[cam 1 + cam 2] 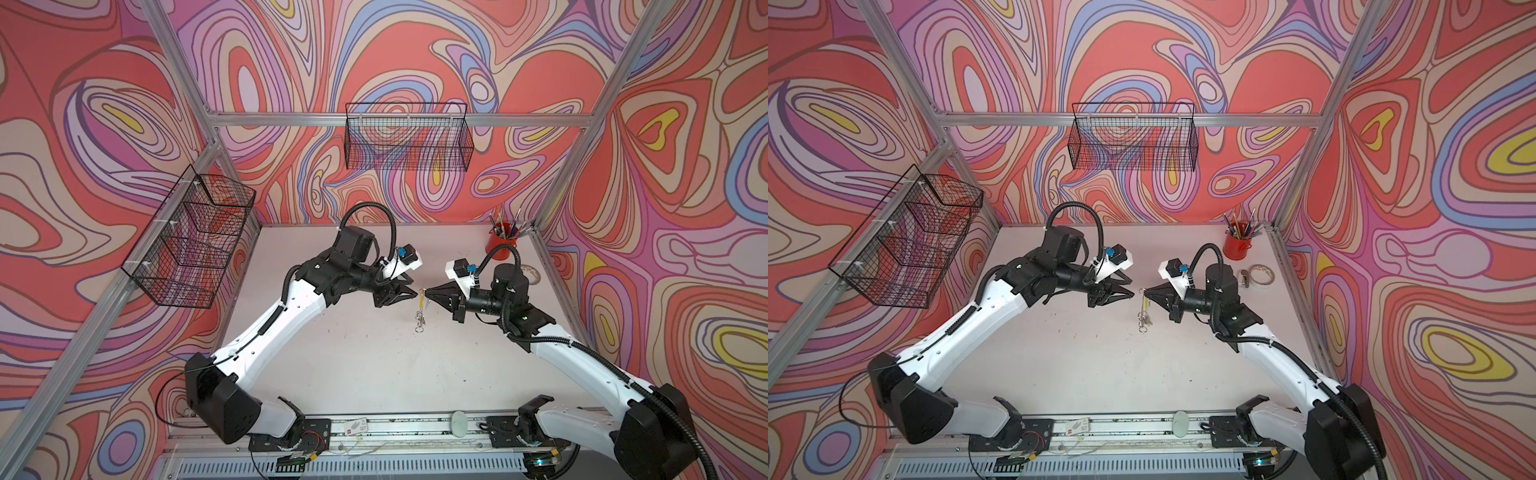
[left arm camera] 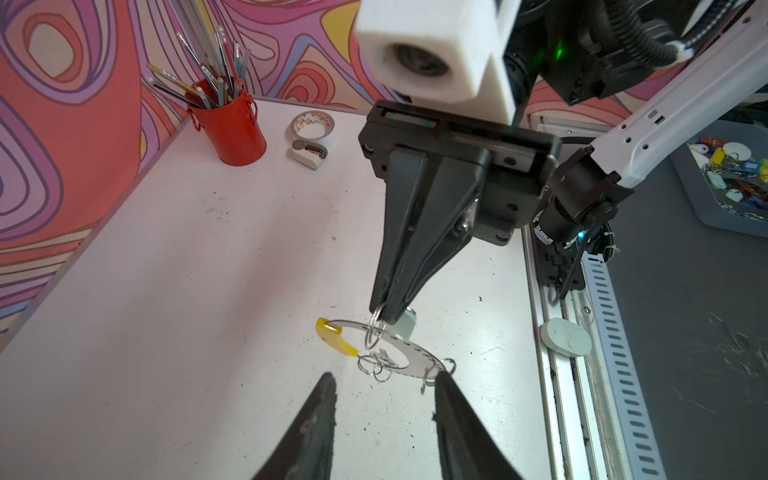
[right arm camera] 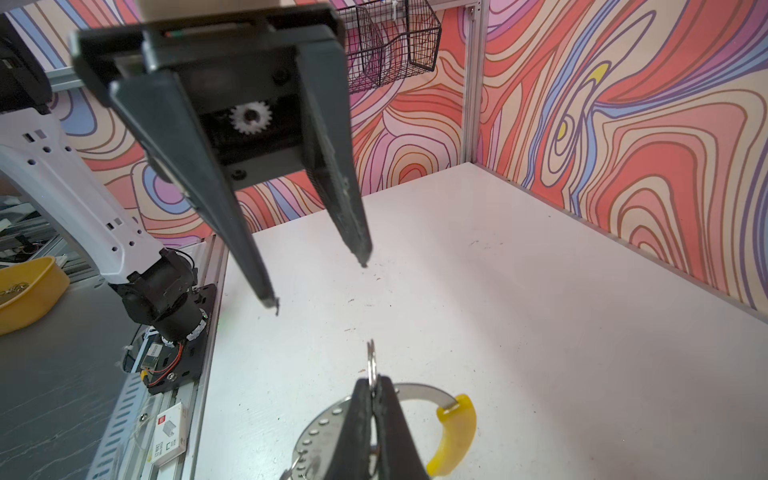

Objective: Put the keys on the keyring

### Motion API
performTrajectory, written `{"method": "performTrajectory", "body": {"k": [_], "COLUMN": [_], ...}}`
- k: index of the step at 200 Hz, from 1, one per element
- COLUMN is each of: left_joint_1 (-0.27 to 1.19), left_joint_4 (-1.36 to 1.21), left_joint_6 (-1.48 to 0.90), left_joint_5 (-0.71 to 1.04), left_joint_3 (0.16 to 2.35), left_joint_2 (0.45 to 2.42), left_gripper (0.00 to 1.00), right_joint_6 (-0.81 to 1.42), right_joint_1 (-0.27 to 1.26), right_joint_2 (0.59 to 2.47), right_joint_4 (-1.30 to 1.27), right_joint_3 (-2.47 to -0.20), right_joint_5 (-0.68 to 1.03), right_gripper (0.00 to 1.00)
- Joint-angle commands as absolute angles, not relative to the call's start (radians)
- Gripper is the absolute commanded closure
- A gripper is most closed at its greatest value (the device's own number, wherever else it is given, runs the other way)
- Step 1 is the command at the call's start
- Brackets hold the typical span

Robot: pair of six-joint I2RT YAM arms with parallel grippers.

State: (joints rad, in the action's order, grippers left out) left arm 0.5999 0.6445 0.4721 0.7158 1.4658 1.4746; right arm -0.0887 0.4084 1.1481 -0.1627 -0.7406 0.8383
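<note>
Keyring (image 2: 415, 357): flat grey hoop with a yellow sleeve (image 2: 334, 337), held up over the middle of the tabletop (image 1: 332, 365) by the right hand (image 2: 386, 318).

Right hand: fingers together, clamped on the hoop's rim. A small wire loop (image 2: 375, 332) sits at the same pinch and sticks out past the tips; the right wrist view shows it the same way.

In both top views the keyring is seen edge-on, hanging down from the right hand's tip. I cannot tell whether its lowest point touches the tabletop.

A cluster of silver loops (image 2: 377, 365) hangs on the rim next to the yellow sleeve. It is too small to tell whether the keys are among them. A pale piece (image 2: 406, 326) shows just behind the right hand's tip, but I cannot tell what it is.

Left hand (image 3: 318, 282): fingers (image 3: 195, 187) apart, nothing between them. Its tips face the right hand's tips, near the keyring but not touching it.

At the far right of the tabletop, well apart from the keyring, stand a red cup (image 2: 232, 129) of pens and a tape roll (image 2: 311, 124).
</note>
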Motion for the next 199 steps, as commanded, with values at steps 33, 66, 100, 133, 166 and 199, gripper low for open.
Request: {"method": "performTrajectory", "body": {"k": [33,66,100,133,166,199], "left_joint_1": [0.645,0.655,0.657,0.659,0.660,0.660], "left_joint_4": [0.817,0.841,0.876,0.889,0.886,0.860], "left_joint_6": [0.564,0.575,0.598,0.606,0.600,0.581], "left_joint_5": [0.658,0.644,0.645,0.653,0.669,0.679], "left_joint_3": [1.607,1.653,1.680,1.687,1.690,1.680], "left_joint_2": [1.575,1.609,1.629,1.640,1.645,1.634], "left_gripper": [0.61,0.70,0.75,0.84,0.94,1.00], "right_joint_6": [-0.115,-0.121,-0.124,-0.127,-0.132,-0.140], "right_joint_1": [0.414,0.415,0.416,0.416,0.416,0.416], "right_joint_2": [1.149,1.155,1.160,1.164,1.164,1.167], "right_joint_4": [-0.172,-0.160,-0.158,-0.151,-0.142,-0.123], "right_joint_3": [-0.776,-0.785,-0.791,-0.798,-0.802,-0.804], "right_joint_5": [0.882,0.887,0.891,0.895,0.891,0.893], "right_gripper": [1.00,1.00,1.00,1.00,1.00,1.00]}}
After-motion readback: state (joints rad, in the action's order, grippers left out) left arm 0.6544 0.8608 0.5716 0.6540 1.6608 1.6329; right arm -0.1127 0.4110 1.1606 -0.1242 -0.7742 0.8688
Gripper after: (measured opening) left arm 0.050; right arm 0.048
